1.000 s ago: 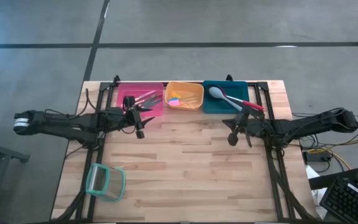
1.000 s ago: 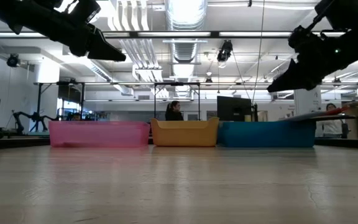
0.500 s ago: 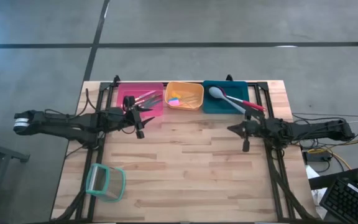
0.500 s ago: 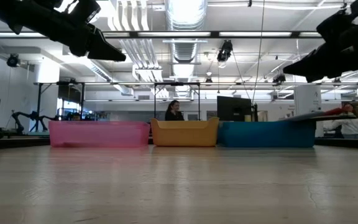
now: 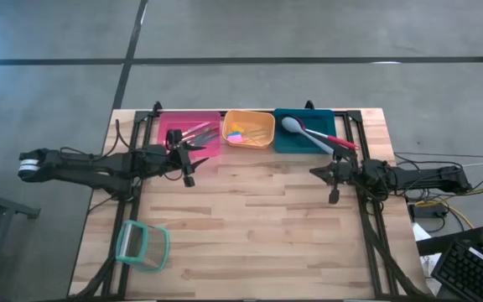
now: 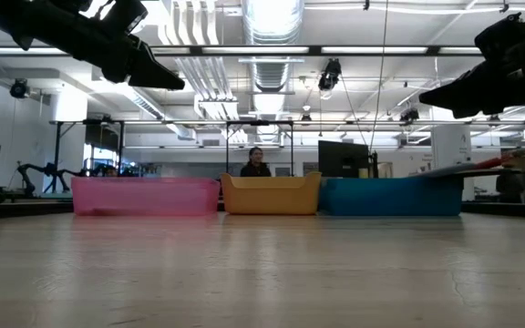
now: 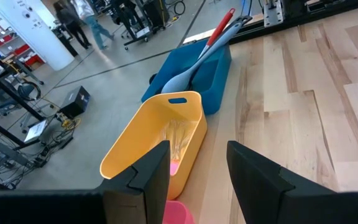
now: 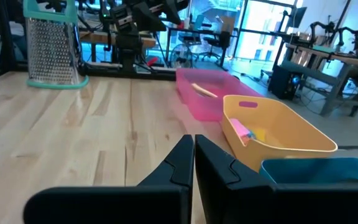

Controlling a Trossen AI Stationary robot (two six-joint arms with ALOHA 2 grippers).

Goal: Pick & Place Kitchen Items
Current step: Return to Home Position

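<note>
From where I stand the sorting looks finished. Every utensil I can find except the grater lies in one of three bins lined up along the upper edge of the desk (image 5: 250, 226) in the overhead picture. A pale spoon (image 5: 293, 127) lies slantwise in the teal bin (image 5: 285, 146), with a red handle (image 5: 340, 142) poking over that bin's right rim. Small blue, pink and yellow pieces (image 5: 236, 132) sit in the orange bin (image 5: 261, 124). A few pinkish utensils (image 5: 198, 132) lie in the pink bin (image 5: 166, 122).

The step in hand, I'd judge, is the retreat to rest. The left arm (image 5: 99, 168) reaches in from the left of the frame, its jaws partly open and empty just below the pink bin. The right arm (image 5: 409, 176) stretches in from the right, its jaws pinched almost together on nothing, just below the teal bin. The next move calls for each arm to fold back to its own side, keeping above the bin rims and that jutting handle.

From desk level the bin walls hide everything inside. I can't tell whether spoon and red handle are one utensil or two, nor what kinds lie in the pink bin. A teal-rimmed box grater stands well apart at lower left.
</note>
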